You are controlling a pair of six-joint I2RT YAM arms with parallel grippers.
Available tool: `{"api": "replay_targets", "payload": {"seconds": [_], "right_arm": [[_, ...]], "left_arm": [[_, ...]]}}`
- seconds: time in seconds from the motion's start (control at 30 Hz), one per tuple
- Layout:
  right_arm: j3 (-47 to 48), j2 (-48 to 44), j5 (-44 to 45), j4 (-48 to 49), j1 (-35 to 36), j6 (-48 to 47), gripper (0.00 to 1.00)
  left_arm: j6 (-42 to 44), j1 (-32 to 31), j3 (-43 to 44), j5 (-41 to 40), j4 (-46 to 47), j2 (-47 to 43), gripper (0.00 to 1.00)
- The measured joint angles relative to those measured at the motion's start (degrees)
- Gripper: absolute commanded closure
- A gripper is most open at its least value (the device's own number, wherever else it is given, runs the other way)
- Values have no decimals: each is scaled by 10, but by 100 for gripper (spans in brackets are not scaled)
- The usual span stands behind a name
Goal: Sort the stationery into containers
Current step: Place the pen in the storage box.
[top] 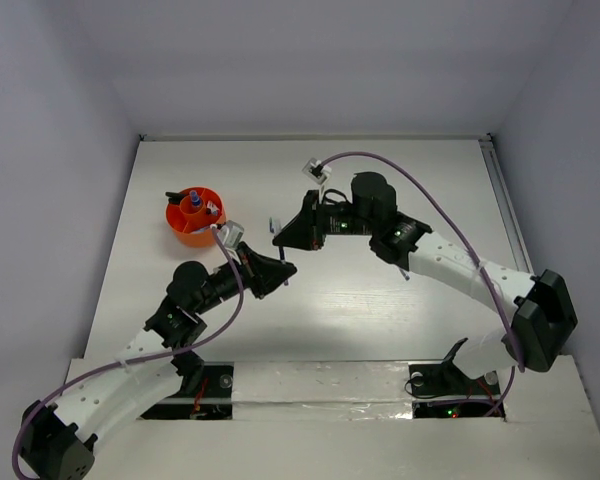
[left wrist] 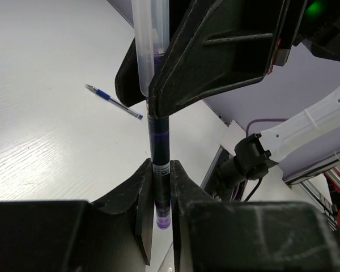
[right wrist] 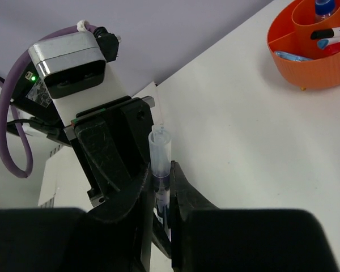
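Purple pen point(left wrist: 160, 141) spans the gap between my two grippers over the middle of the table point(top: 430, 180), well apart from the orange cup point(top: 195, 234) that stands toward the far left corner. My left gripper point(left wrist: 161, 170) is opening around the dark barrel near its purple end, the fingers point(left wrist: 143, 187) on both sides. My right gripper point(right wrist: 161, 177) faces it from the other side, its fingers closed in on the same pen just below the long clear cap point(right wrist: 160, 148), which sticks out past them. The two sets of fingertips sit very near each other along the barrel, without touching as far as I can tell.

A thin blue pen point(left wrist: 114, 102) lies flat on the table beyond the grippers, alone. The cup has inner dividers; a small blue-capped bottle point(top: 193, 197) stands in its central compartment, and a few markers and pens rest in the outer ones.
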Motion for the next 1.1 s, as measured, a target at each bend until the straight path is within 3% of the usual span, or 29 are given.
{"api": "replay_targets", "payload": {"seconds": [0.1,0.13,0.17,0.23,0.33,0.7,0.87,1.1], "right_arm": [[1,6,5,5,0,0,100],[1,8,10,6,0,0,100],[3,10,16,6,0,0,100],[11,18,28,9,0,0,100],[31,37,48,22,0,0,100],[129,179,85,121,0,32,100],[208,278,89,154,10,36,100],[393,429,144,150,61,2,100]], "left_arm": [[1,0,0,-17,-9,-3,68],[1,0,0,-23,-15,-8,50],[4,0,0,-30,-23,-14,43],[5,0,3,-45,-47,-30,14],[11,0,33,-77,-120,-52,1],[59,0,205,-183,-359,-186,1],[85,0,263,-268,-402,-213,1],[132,0,278,-376,-423,-211,1]]}}
